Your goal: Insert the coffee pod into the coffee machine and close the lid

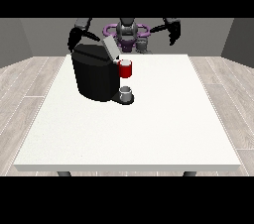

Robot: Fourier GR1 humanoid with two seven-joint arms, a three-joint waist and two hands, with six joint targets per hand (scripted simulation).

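A black coffee machine (94, 75) stands on the left part of the white table (149, 129). Its grey lid (110, 47) is tilted up and open at the top. A red pod holder (125, 69) sticks out of the machine's front, and a small grey cup (126, 93) sits on the drip base below it. I cannot make out the coffee pod. The hand at the view's left (74, 38) hangs just behind the machine's top left corner, partly hidden by it. The hand at the view's right (173, 33) is raised above the table's far edge, holding nothing.
The robot's torso (127, 32) stands behind the table's far edge. A small grey object (142, 45) sits near that edge, right of the lid. Wood floor surrounds the table.
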